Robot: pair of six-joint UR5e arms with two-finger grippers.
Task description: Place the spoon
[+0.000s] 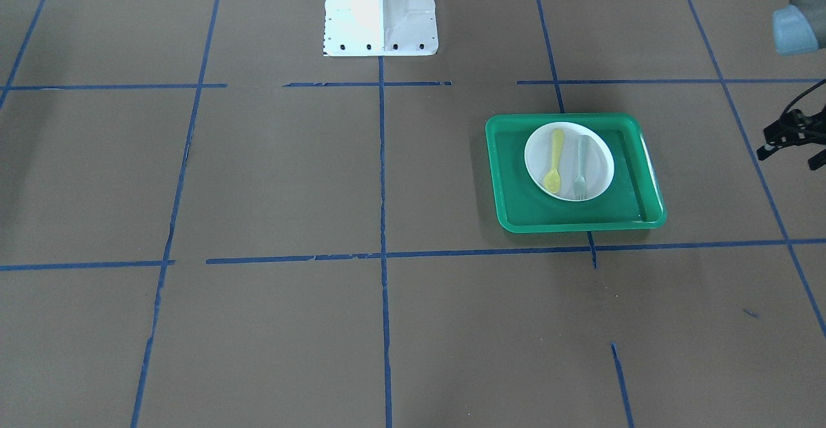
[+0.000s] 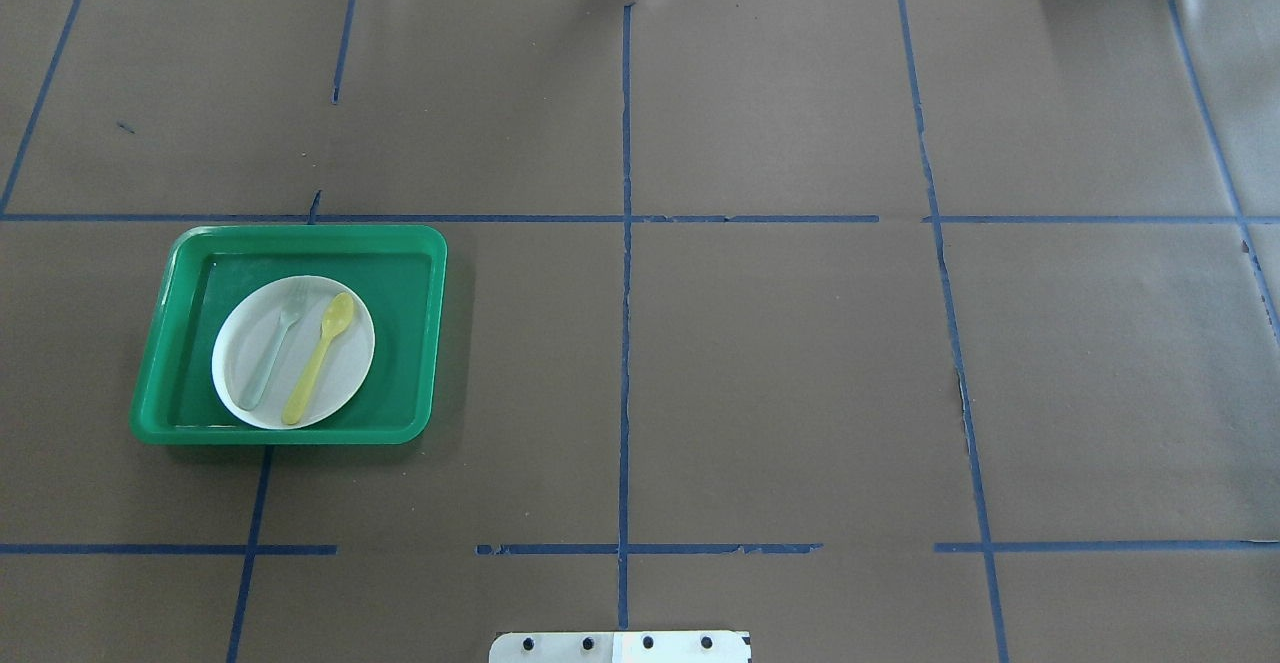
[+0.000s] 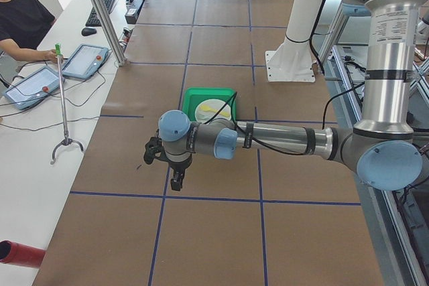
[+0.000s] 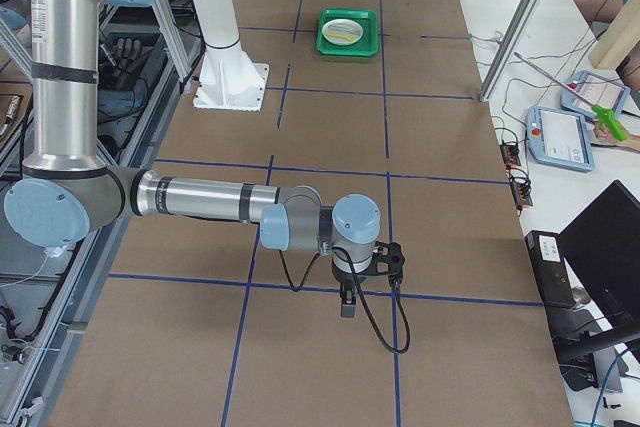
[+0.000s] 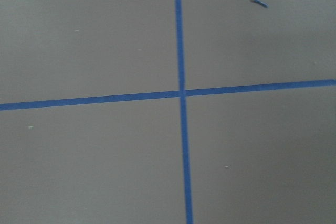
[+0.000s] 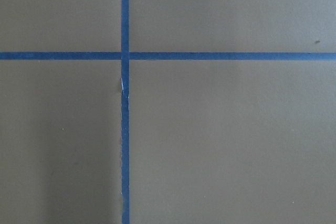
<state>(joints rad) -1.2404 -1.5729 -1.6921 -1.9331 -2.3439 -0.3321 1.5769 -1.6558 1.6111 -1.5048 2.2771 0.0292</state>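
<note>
Though lying already on the round white plate inside the green rectangular plastic tray, gripped by nothing: small yellow plastic spoon, oval bowl pointing away from the robot's base, just beside the pale grey-green plastic fork, with a gap between them. Hanging well apart from the tray, out over the brown paper-covered table: left claw toward one end, right claw toward the other. Both are spread wide; wrist views give only paper and blue tape lines. Reads as either the very start, before any reach, or the finish with arms drawn off; cannot settle which. If yet to be lifted, calls for bringing the left claw, the nearer one, over the tray, lowering onto the slim handle with fingers set crosswise, and keeping off the fork and the plate's rim. Likely to skid on the smooth plate if pinched off-centre.
</note>
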